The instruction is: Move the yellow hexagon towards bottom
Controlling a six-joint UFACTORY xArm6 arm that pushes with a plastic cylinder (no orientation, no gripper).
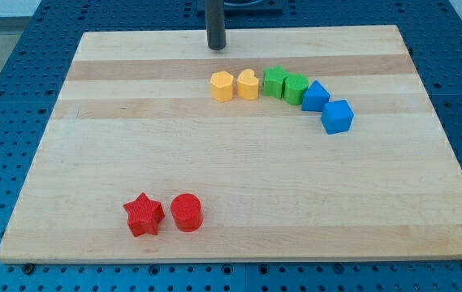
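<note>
The yellow hexagon [222, 86] sits on the wooden board [239, 162] near the view's top centre. A yellow heart-like block [248, 83] stands just right of it. My tip [216, 47] is just above the hexagon toward the view's top, a short gap away and not touching it. The rod rises out of the view's top edge.
Right of the yellow blocks runs a curved row: two green blocks [275, 81] [295, 87], a blue triangle-like block [315, 96] and a blue cube [337, 116]. A red star [143, 214] and a red cylinder [187, 212] sit near the view's bottom left.
</note>
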